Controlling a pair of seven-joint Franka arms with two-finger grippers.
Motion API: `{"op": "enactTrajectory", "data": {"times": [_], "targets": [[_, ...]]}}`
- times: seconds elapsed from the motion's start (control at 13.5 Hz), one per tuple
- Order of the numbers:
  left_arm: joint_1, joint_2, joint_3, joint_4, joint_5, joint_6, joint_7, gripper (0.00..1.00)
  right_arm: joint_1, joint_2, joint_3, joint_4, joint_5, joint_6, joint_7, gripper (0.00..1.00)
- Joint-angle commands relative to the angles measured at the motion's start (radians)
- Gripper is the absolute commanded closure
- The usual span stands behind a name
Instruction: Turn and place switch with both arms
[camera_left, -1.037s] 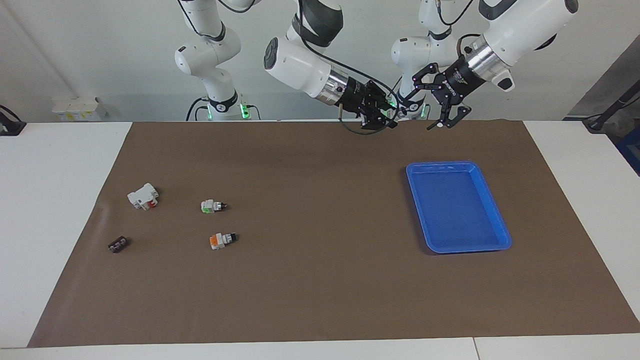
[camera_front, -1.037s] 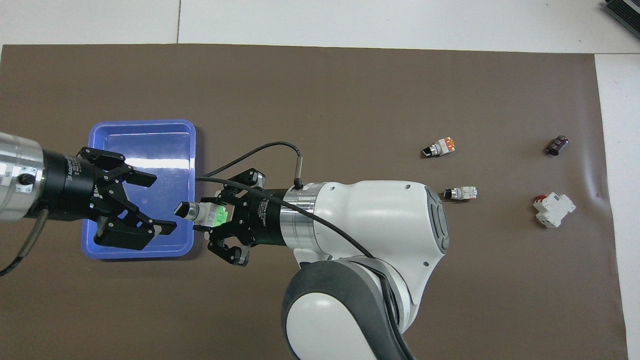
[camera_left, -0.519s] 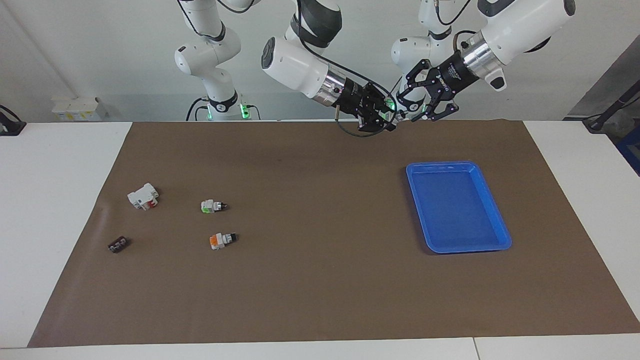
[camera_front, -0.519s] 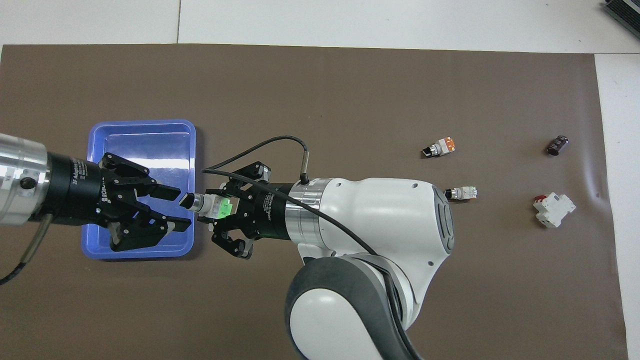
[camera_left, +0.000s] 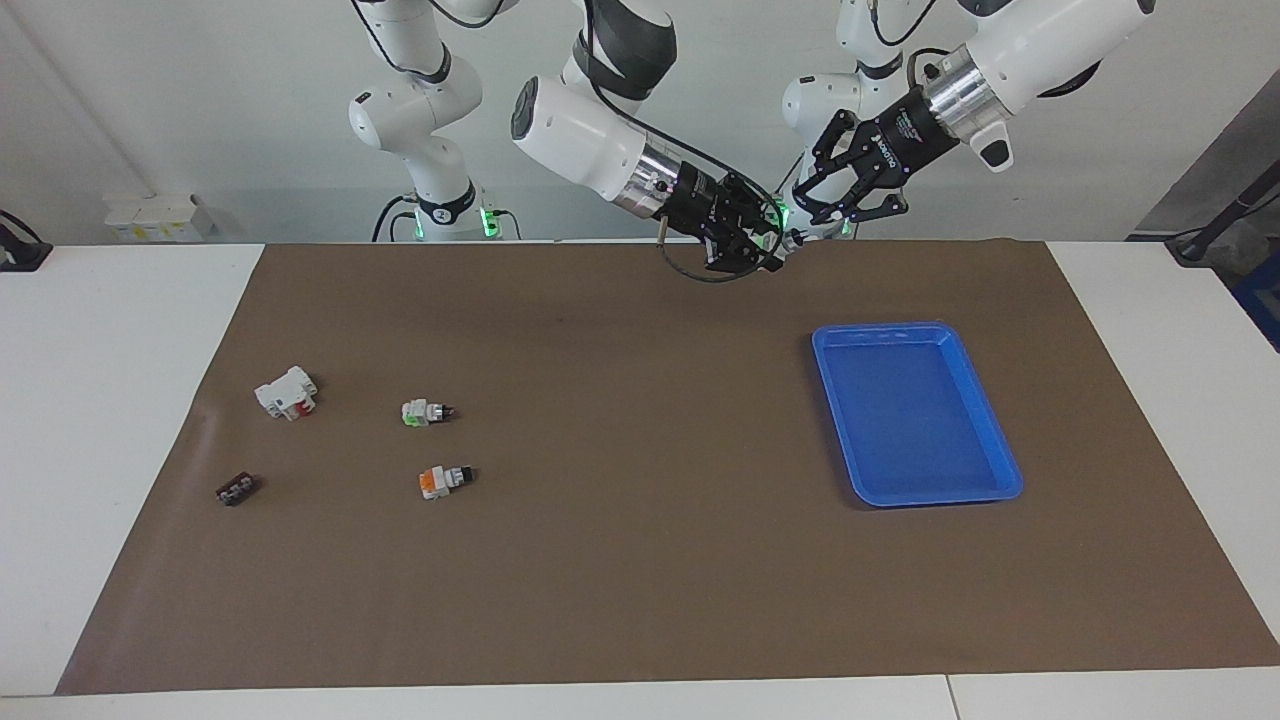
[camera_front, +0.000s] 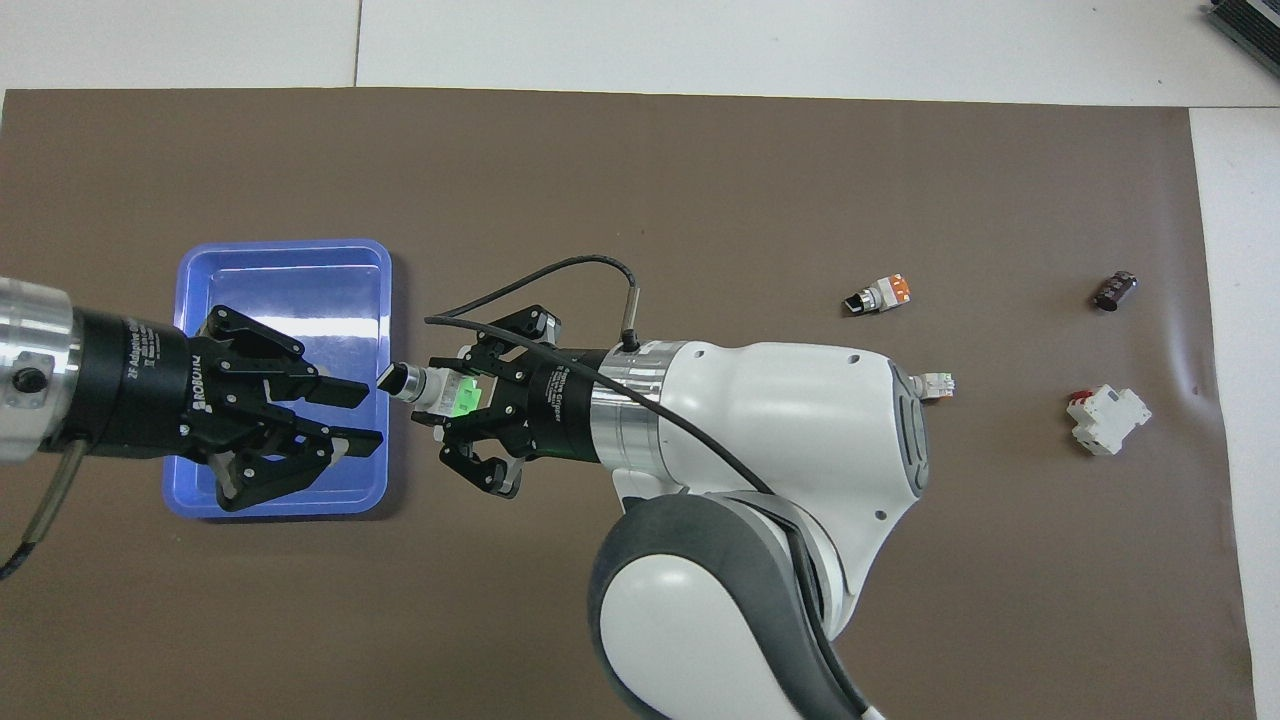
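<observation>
Switch clamped in right hand; left hand, part-closed, nears its knob.

Right gripper: mid-frame, clamped on the switch, knob pointing toward the frame's left.
Left gripper: lower left, over the blue tray, fingertips just short of the knob.

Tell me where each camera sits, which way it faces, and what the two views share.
Facing view: high across the table, looking at the robots; both arms and bases show, right gripper holding the switch by the left gripper.
Overhead view: above the robots' end, looking steeply down; forearms and grippers only.
Shared: blue tray, brown mat, orange-ended switch, half a turn apart.
</observation>
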Motion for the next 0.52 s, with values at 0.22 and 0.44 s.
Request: {"op": "enactTrajectory", "data": {"times": [0.22,0.44], "targets": [[-0.016,-0.036,0.006,-0.074,-0.025,0.154,0.05,0.57,-0.006,0.005,0.008,0.011,-0.02,0.012,-0.027,1.0],[-0.01,-0.044,0.007,-0.103,-0.047,0.188,0.061,0.57,0.0,0.004,0.009,0.011,-0.018,0.012,-0.068,1.0]]}}
